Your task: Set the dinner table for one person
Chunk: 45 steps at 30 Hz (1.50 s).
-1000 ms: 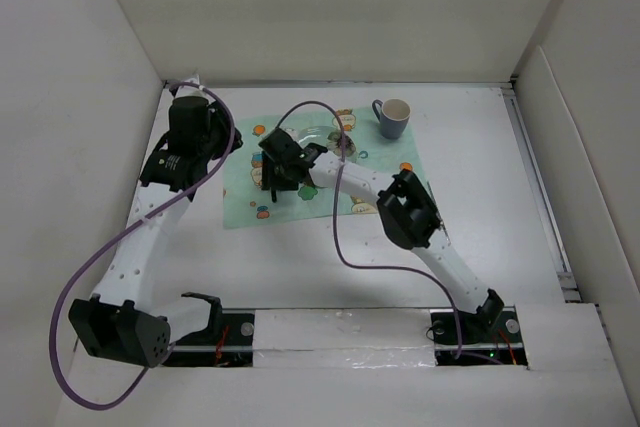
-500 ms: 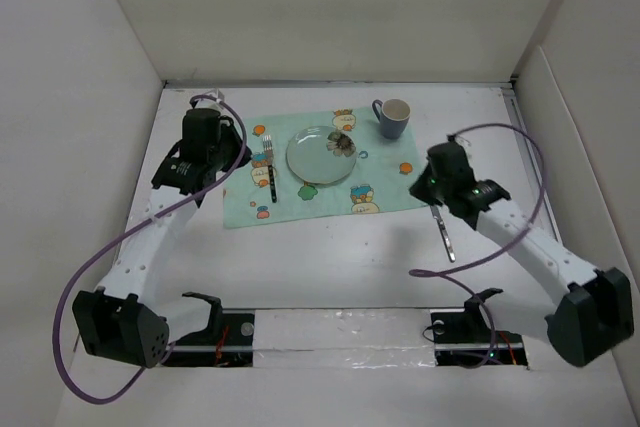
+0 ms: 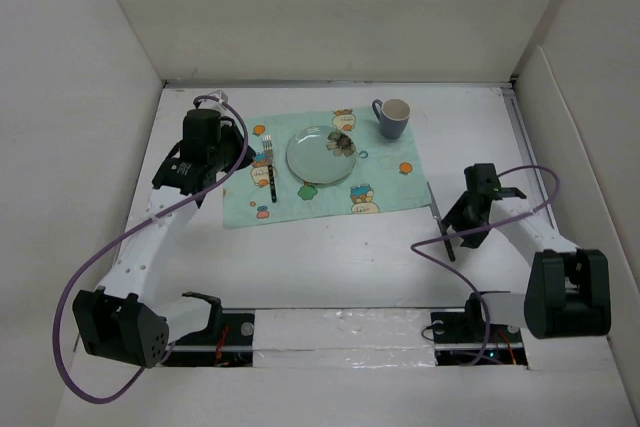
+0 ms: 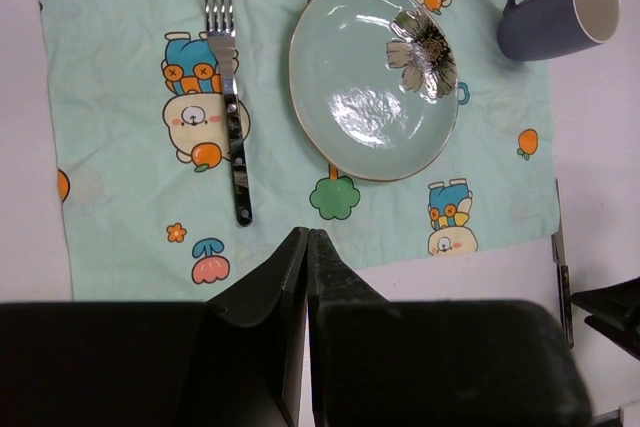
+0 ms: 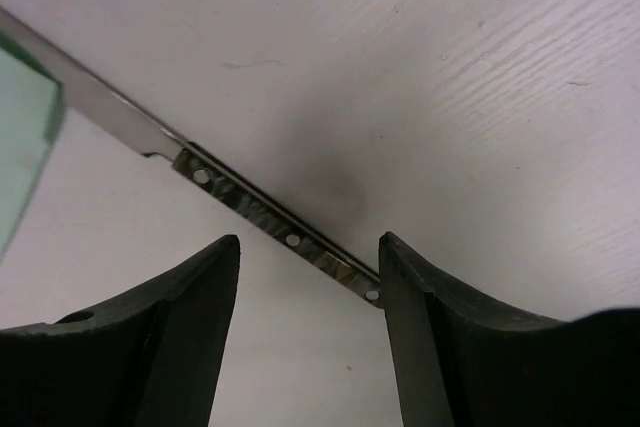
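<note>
On the white dinner table [image 3: 330,257] lies a mint-green placemat [image 3: 330,202]. It carries a pale plate [image 3: 320,154] with a fork [image 3: 270,172] to its left and a blue-grey mug [image 3: 393,118] at its far right corner. A knife [image 3: 438,222] lies on the bare table just right of the mat. My right gripper [image 3: 458,227] is low over the knife handle [image 5: 270,222], open, with the handle end by one fingertip [image 5: 385,242]. My left gripper [image 4: 307,237] is shut and empty, above the mat's left edge, with the fork [image 4: 232,127] and plate [image 4: 375,77] ahead of it.
White walls border the table on the left, back and right. A purple cable [image 3: 110,257] loops along the left arm, and another [image 3: 440,247] trails on the table by the right arm. The arm bases stand at the near edge.
The right arm swung from over the placemat to the right side and its jaws opened. The knife now lies on the table beside the mat. The left arm barely shifted.
</note>
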Motion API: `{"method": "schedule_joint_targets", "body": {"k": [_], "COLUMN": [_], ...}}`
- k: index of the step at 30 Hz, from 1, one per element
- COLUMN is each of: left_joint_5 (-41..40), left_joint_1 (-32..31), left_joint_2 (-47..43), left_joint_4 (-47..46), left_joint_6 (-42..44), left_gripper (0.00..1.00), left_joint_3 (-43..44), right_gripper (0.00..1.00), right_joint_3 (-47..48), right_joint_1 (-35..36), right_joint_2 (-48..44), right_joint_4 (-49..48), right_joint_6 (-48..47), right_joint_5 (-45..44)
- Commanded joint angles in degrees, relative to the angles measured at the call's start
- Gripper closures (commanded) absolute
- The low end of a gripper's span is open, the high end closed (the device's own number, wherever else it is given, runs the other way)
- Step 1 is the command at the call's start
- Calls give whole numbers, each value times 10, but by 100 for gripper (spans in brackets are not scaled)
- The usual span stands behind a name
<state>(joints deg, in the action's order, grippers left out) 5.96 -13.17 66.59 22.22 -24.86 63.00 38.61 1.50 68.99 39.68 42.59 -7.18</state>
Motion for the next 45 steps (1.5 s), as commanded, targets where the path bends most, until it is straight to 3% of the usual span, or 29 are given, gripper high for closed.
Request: {"method": "schedule_joint_targets", "body": {"k": [1,3,16,22,25,28,35,42,45], "left_joint_5": [6,5,-9,-6,-8,-10,-13,-12,4], "left_joint_1": [-4,-4,-4,-4,-4,-4,-4,-4,-4], "left_joint_2": [-10,-12,-27,-26,-27,-30,-31,-29,-22], "left_joint_4": [-17,-17,-20,-23,-21,-18,-18,-22,-32], "left_joint_6": [9,9,10,10,11,14,16,16,16], "left_gripper": [100,100,100,100,100,100,100,100,100], "left_joint_3": [5,4,-24,-28,-28,-27,-29,-36,-39], "right_gripper": [40,45,44,45,49,61,99,100,100], "right_joint_3": [52,66,95,108,104,114,143,214,262], "right_joint_1": [-3,3,39,52,52,40,26,16,57], "right_joint_2": [59,78,124,187,201,214,231,164,112], "right_joint_4": [8,14,28,33,22,16,32,58,52], "right_joint_6": [-65,-74,-96,-109,-102,-100,-102,-122,-138], "right_joint_5": [9,3,-19,-20,-25,-16,-45,-102,-83]}}
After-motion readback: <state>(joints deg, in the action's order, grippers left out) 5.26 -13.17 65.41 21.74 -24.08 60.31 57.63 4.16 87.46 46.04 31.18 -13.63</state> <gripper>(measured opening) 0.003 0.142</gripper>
